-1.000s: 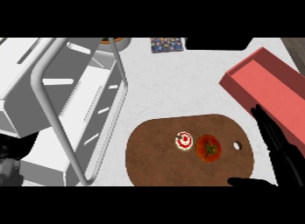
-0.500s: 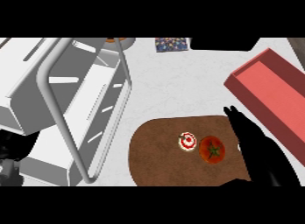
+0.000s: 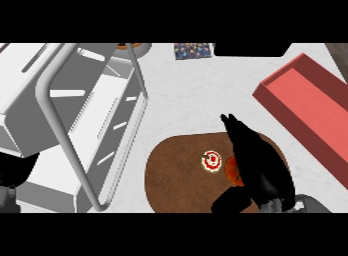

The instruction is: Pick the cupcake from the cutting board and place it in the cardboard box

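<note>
On the white counter [image 3: 192, 95], a brown oval cutting board [image 3: 175, 180], low and right of centre. On that board, the cupcake [image 3: 212, 160]: small, round, white with a red swirl on top, sitting upright near the board's middle. Not lifted, not in any robot hand.

Just to the right of the cupcake, a red round thing [image 3: 231, 171], also on the board, largely hidden under the right robot hand [image 3: 260, 170]. That robot hand black, coming in from the lower edge and laid out over the right half of the board. Fingers [image 3: 232, 127] straight and held together, pointing up and slightly left, tips past the board's far edge and over bare counter. Thumb [image 3: 229, 200] spread off to the lower left. Open, then, with nothing held in it. Close beside the cupcake on its right; cannot tell whether touching it or the red thing below.

To the upper right, well apart from the cupcake, the box [image 3: 317, 107]: long, red rather than cardboard-coloured, open at the top, set on a slant, with nothing visible inside.

Across the left side, a large white dish rack [image 3: 81, 100] with a bent grey tube frame. At the lower left edge, partly behind the rack, the left robot hand [image 3: 8, 170]: a dark shape only; cannot tell whether open or closed.

Along the far edge, a small patterned thing [image 3: 195, 50] and a dark block [image 3: 251, 49] next to it
</note>
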Action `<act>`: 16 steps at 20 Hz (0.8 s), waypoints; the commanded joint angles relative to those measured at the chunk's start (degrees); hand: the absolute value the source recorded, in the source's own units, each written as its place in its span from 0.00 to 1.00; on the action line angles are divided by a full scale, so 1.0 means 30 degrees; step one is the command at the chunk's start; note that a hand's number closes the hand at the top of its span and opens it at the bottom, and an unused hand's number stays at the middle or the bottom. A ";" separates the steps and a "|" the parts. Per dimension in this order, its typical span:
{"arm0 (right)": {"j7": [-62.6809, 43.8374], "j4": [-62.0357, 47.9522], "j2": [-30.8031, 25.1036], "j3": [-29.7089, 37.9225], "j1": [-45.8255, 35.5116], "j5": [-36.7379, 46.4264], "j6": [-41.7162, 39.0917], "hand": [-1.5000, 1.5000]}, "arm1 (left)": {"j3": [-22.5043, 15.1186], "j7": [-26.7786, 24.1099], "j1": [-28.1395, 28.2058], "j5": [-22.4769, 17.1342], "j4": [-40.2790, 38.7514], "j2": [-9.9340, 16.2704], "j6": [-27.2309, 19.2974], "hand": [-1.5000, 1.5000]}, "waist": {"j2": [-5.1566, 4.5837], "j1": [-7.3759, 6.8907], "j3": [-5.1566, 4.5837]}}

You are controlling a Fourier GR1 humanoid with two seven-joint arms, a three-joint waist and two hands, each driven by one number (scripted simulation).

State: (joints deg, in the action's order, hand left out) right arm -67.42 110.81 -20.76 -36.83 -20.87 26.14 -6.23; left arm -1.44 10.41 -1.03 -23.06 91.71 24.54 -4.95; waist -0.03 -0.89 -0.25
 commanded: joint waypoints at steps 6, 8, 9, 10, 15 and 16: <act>-0.3280 -0.1534 0.2017 0.0071 -0.0907 0.0492 -0.1837 0.00 | 0.0808 0.0479 -0.0389 -0.0103 0.0238 -0.0196 0.0093 0.50 | 0.0030 0.0173 0.0070; -0.3316 -0.1024 0.2173 0.0386 -0.0750 0.0388 -0.2201 0.00 | 0.0758 -0.0438 0.0250 0.0214 -0.0198 -0.0574 0.0408 0.50 | 0.0030 0.0233 0.0066; -0.2896 -0.1897 0.2708 0.0303 -0.1158 0.1063 -0.1809 0.00 | 0.1447 -0.0214 0.0671 -0.0524 0.0186 0.0061 0.1233 0.50 | 0.0032 0.0135 0.0068; -0.2341 -0.2306 0.2962 -0.0517 -0.0418 0.1836 -0.1332 0.00 | 0.0495 -0.0212 0.1235 0.0449 0.1125 -0.0655 0.0360 0.50 | 0.0045 0.0135 0.0076; -0.1473 -0.2114 0.3477 0.0086 -0.0211 0.2850 -0.1912 0.00 | 0.0975 0.0852 -0.0600 0.0678 0.0273 -0.0956 -0.0122 0.50 | 0.0026 0.0280 0.0079; -0.1586 -0.2572 0.3448 0.0587 -0.0814 0.2600 -0.2527 0.00 | 0.0798 0.0194 0.0139 0.0955 0.0912 -0.1092 -0.0076 0.50 | 0.0032 0.0203 0.0077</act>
State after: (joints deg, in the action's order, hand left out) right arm -64.90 105.24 -12.94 -36.14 -21.02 32.48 -10.04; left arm 0.80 11.45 -0.31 -21.22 92.42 22.27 -4.51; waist -0.04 -0.20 -0.28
